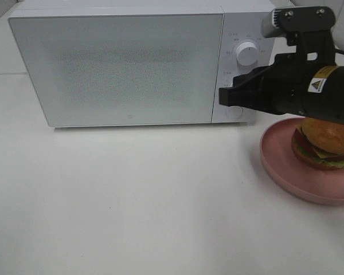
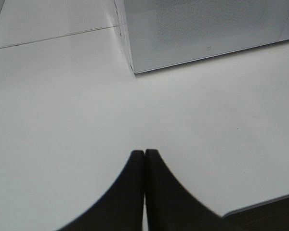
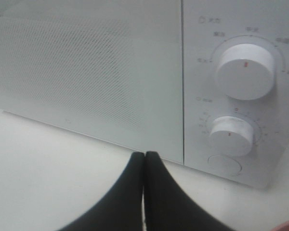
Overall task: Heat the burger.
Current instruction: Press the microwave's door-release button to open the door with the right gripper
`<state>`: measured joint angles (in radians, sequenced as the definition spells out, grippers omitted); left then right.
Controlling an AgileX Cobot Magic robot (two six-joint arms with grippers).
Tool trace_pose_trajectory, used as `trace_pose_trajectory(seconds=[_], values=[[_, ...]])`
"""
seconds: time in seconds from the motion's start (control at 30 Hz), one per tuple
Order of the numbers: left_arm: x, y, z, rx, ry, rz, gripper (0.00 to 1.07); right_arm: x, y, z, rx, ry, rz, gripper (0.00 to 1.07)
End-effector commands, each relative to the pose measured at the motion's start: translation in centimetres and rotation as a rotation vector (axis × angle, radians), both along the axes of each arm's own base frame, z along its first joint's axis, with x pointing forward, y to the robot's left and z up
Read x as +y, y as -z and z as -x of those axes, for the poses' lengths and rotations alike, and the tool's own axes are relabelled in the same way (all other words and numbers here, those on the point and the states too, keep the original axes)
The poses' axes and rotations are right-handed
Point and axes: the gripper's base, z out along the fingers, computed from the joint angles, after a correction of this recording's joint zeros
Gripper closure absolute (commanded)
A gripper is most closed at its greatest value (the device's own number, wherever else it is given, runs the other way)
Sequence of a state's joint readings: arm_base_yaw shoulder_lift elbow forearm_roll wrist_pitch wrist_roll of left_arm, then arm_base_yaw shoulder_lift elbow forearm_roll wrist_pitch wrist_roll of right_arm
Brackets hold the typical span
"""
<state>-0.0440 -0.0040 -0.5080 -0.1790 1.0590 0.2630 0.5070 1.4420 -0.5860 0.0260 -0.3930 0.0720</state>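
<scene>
I see right black gripper (image 1: 222,96), left black gripper (image 2: 144,152) clenched, empty | golden-bun burger (image 1: 325,143) on pink round plate (image 1: 275,166), 4 o'clock of white microwave (image 1: 120,69)

The burger (image 1: 327,146), golden bun up, sits upright on the pink plate (image 1: 286,172).

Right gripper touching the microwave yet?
Cannot tell. In the exterior high view the shut right gripper overlaps the front of the microwave, but depth is unclear there; the right wrist view shows neither contact nor a gap plainly.
</scene>
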Motion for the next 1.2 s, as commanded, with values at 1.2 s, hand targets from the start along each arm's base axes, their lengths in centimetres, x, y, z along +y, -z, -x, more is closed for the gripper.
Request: trace_pose_trajectory(seconds=[1.2], values=[[0.0, 0.0, 0.3, -0.028, 0.003, 0.004, 1.06, 1.9, 7.7, -3.0, 0.41, 0.471, -0.747, 1.07]])
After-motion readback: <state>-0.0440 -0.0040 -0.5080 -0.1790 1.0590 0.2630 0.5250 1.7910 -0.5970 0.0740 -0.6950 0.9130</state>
